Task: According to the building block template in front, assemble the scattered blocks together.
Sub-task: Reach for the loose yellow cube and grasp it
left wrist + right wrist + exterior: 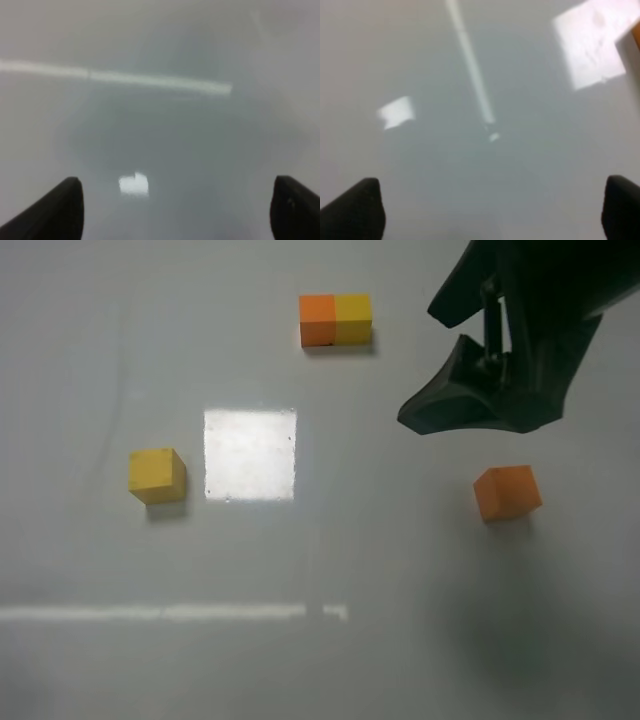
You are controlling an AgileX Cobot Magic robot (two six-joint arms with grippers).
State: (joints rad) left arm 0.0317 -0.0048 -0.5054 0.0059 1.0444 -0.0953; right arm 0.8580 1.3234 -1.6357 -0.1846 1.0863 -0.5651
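At five o'clock from my wide-open right gripper [437,358] sits the orange cube [507,492], the yellow cube [157,475] far off at its nine o'clock, so a crooked descent may knock the orange one away.

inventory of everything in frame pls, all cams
joined block bar: 1, orange half left, yellow half right, top middle of the high view.
yellow cube: 1, yellow, left side, on its own.
orange cube: 1, orange, right side, on its own.
table: 1, pale grey, glossy, under everything.
light glare: 1 square patch, white, between the two cubes.
left gripper: 1, black, open, over bare table, wrist view only.
right gripper: 1, black, open, raised over the right side near the orange cube.
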